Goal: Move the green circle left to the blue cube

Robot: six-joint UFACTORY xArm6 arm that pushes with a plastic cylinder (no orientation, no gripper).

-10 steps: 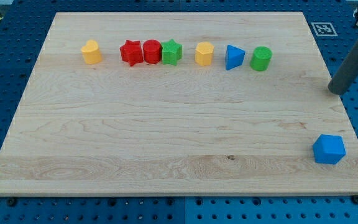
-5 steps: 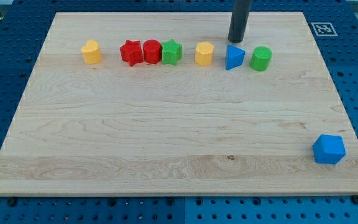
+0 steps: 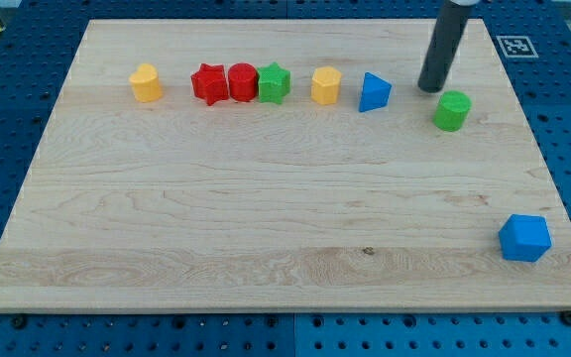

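Early going, by the look of it. No fingers here, only my tip (image 3: pixel 430 89), holding nothing, just up-left of the green circle (image 3: pixel 452 110). Circle at the surface's (image 3: pixel 266 198) upper right, well apart from the blue cube (image 3: pixel 524 238) at lower right. Most of the push left.

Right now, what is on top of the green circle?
Nothing rests on the green circle; its top face is bare. My tip stands just to its upper left. What lies beneath it is the board.

The green circle (image 3: pixel 452 110) stands upright, a short ridged cylinder, near the board's right edge; the blue cube (image 3: pixel 524 238) sits well apart, tilted, at the bottom-right corner.
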